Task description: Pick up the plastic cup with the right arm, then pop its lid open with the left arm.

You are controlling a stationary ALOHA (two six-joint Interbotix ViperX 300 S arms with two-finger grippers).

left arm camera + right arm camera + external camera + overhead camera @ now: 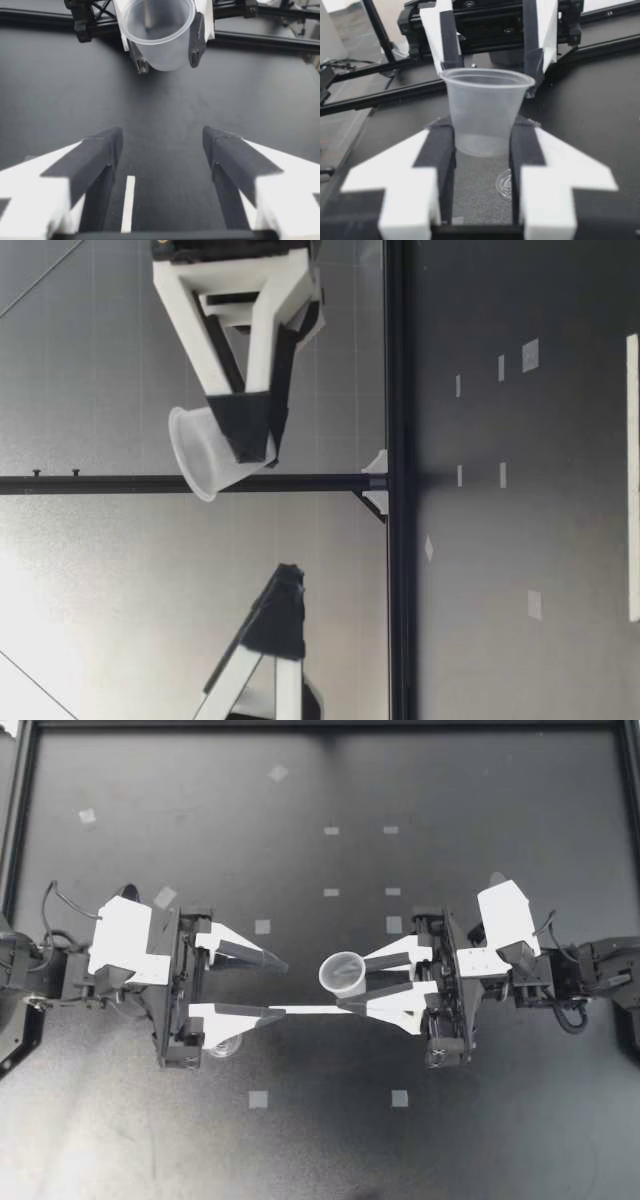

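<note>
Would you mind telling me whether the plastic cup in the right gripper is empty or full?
Empty: the plastic cup, held by my right gripper, shows nothing inside through its clear walls or from above.

- one small translucent plastic cup (343,973): tapered, wide rolled rim, narrower base
- pose: mouth up, tipped slightly off vertical in the low view (205,455)
- grip: lower wall clamped between both fingers of my right gripper (362,982), one finger on each side; the rim sits clear above the fingertips in the right wrist view (485,112)
- position: in the air, off the table, near its middle
</note>
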